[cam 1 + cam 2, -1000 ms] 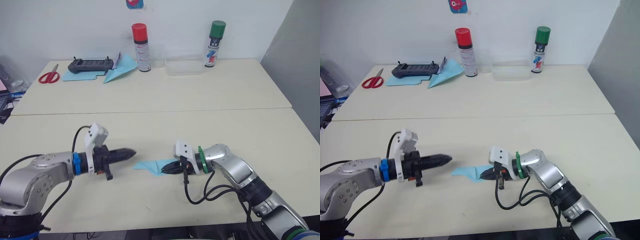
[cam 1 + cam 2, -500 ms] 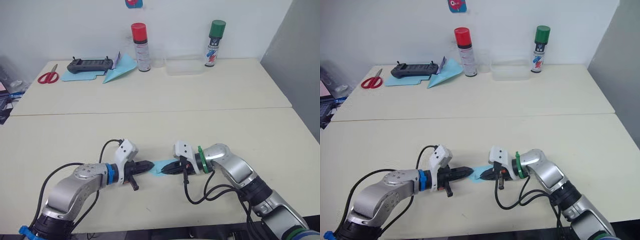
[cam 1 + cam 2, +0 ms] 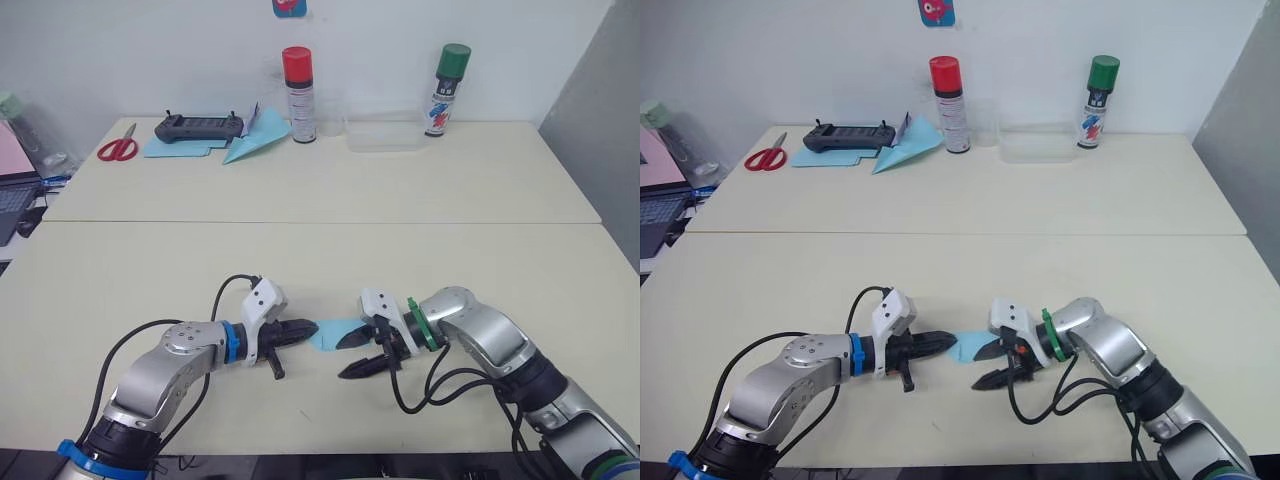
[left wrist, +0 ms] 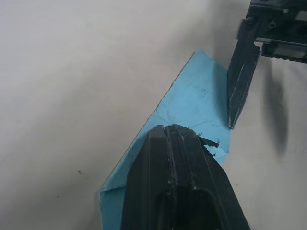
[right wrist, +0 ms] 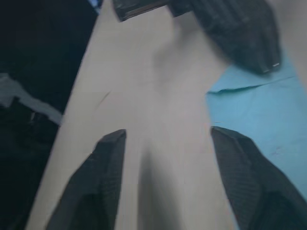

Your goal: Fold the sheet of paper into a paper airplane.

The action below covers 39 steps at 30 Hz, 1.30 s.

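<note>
The sheet of paper (image 3: 335, 331), a small light blue folded piece, lies flat on the cream table (image 3: 320, 260) near its front edge. My left gripper (image 3: 308, 327) is shut, and its tips rest on the paper's left end; the left wrist view shows the left gripper (image 4: 170, 129) lying over the sheet of paper (image 4: 194, 103). My right gripper (image 3: 346, 358) stands open at the paper's right end. One of its fingers (image 4: 240, 81) lies along the paper's edge and the other is off the paper, towards the table's front. No finished paper airplane can be made out by my grippers.
At the back left are red scissors (image 3: 118, 150), a black controller (image 3: 198, 127) on a flat blue sheet (image 3: 165, 148), and a blue paper dart (image 3: 258, 140). A red-capped can (image 3: 298, 80), a clear tray (image 3: 385, 135) and a green-capped can (image 3: 450, 88) line the back edge.
My left gripper moved right until its shut tips reached the paper. My right gripper was shut at the paper and has just opened. The camera view shifted slightly.
</note>
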Each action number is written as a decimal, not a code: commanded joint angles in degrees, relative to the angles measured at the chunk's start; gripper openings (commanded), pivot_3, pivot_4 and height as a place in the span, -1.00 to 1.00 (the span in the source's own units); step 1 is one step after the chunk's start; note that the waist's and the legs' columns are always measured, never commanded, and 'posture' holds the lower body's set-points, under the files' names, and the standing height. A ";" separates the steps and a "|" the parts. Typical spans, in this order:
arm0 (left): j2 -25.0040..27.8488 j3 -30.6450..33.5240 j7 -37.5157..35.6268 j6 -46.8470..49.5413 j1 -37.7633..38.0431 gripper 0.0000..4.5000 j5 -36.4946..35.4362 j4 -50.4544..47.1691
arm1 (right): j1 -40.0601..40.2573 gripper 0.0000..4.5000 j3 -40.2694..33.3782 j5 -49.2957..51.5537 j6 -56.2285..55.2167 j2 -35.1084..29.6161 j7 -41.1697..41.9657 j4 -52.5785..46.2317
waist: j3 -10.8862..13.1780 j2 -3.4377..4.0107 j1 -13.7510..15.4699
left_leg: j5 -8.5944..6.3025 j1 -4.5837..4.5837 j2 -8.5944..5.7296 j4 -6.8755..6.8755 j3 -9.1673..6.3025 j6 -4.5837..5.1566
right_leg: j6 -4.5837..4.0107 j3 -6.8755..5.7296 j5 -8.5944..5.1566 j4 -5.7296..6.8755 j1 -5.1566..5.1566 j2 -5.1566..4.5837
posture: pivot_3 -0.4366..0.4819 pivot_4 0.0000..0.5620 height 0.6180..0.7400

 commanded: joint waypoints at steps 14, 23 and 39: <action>-1.03 -2.88 1.67 -0.86 -0.24 -1.00 4.83 5.64 | -3.49 0.30 -15.26 9.39 6.64 4.47 -10.24 -1.77 | -0.12 0.16 0.33 | 0.02 -0.03 -0.02 0.00 -0.03 0.03 | 0.19 0.00 0.18 -0.36 0.15 -0.01 | -0.05 -0.47 1.00; -1.55 -2.89 1.45 -1.30 -0.73 -1.00 5.73 5.80 | 2.64 -0.99 -7.92 -5.35 -12.21 7.69 -19.89 4.79 | -0.12 0.16 0.41 | 0.02 -0.08 -0.05 -0.01 0.01 0.03 | 0.20 0.03 0.18 -0.40 0.12 -0.03 | -0.05 -0.47 1.00; -2.03 -3.00 1.27 -1.27 -1.39 -1.00 6.46 6.30 | 8.70 -0.99 -7.26 -9.68 -17.13 2.08 -17.86 7.47 | -0.24 0.23 0.31 | 0.02 -0.03 -0.02 -0.02 0.01 0.03 | 0.19 0.03 0.18 -0.38 0.16 0.00 | -0.05 -0.47 1.00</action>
